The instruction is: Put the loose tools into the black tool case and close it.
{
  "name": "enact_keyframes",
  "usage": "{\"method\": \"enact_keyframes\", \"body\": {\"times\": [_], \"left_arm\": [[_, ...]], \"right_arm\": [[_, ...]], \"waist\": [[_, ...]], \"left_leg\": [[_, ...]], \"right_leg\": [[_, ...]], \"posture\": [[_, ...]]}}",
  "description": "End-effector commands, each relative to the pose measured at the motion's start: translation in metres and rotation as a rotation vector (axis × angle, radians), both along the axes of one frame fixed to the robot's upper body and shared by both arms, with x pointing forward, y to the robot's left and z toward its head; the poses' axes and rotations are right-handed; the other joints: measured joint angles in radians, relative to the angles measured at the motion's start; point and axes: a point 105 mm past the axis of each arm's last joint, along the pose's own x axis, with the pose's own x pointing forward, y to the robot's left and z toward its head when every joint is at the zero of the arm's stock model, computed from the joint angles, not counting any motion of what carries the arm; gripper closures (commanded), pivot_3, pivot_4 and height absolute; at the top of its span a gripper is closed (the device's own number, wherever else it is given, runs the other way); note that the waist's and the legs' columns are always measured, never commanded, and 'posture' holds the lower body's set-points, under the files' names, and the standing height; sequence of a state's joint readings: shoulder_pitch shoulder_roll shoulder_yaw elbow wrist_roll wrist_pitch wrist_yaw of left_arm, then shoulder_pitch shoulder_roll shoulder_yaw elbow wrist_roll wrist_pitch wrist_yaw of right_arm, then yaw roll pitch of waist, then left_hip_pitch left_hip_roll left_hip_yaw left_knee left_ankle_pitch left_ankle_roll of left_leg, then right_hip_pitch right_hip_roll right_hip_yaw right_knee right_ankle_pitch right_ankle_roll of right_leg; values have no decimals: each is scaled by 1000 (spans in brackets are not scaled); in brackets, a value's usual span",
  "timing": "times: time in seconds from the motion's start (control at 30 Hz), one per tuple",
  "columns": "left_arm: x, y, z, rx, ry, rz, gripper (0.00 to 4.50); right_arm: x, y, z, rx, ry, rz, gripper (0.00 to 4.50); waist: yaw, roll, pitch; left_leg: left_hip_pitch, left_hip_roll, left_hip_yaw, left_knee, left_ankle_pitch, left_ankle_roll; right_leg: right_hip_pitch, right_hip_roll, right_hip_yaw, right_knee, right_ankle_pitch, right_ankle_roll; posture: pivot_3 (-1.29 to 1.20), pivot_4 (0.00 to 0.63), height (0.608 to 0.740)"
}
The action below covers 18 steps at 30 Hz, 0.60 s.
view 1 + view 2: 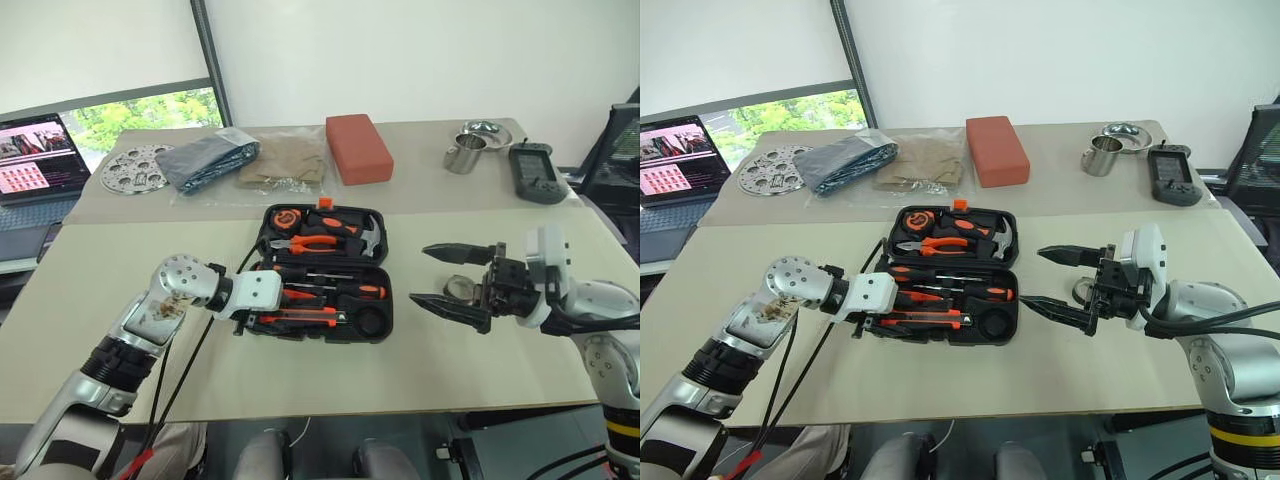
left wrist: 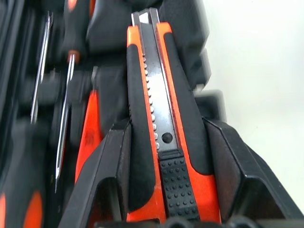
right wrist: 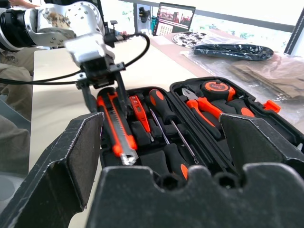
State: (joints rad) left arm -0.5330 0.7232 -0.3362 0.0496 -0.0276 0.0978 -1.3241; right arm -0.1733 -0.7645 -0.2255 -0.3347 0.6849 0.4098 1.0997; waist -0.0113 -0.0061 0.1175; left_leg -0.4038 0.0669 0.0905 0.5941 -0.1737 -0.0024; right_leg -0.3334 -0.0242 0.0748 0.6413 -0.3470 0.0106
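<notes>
Beige tabletop (image 1: 420, 390), open tool case (image 1: 325, 272) sitting mid-table. Left gripper (image 3: 102, 92) angled down at the case's near edge, clamped on the utility knife (image 2: 161, 137). Right gripper (image 1: 452, 277) level, fingers spread wide, holding nothing, just beside the case.

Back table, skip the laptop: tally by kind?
Steel pieces: 3, disc, cup, bowl
Bags: 2, grey bag, tan bag
Red block: 1
Handheld: 1
Total: 7
</notes>
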Motion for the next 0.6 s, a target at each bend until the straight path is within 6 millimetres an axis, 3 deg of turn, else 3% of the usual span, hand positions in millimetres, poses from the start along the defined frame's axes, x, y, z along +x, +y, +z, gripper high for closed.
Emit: {"method": "enact_keyframes", "body": {"times": [0.03,0.23,0.6], "left_arm": [[2,14,-6,65,13,15,2733],[-2,10,-13,90,40,-49,2733],[11,1,-27,112,55,-85,2733]], "right_arm": [[-3,0,12,10,-68,6,0],[-3,0,12,10,-70,3,0],[-2,-2,12,7,-72,-4,0]], "waist": [[-3,0,0],[-3,0,0],[7,2,-1]], "left_leg": [[0,0,0,0,0,0],[0,0,0,0,0,0],[0,0,0,1,0,0]], "right_leg": [[0,0,0,0,0,0],[0,1,0,0,0,0],[1,0,0,0,0,0]], "posture": [[0,150,740],[0,150,740],[0,150,740]]}}
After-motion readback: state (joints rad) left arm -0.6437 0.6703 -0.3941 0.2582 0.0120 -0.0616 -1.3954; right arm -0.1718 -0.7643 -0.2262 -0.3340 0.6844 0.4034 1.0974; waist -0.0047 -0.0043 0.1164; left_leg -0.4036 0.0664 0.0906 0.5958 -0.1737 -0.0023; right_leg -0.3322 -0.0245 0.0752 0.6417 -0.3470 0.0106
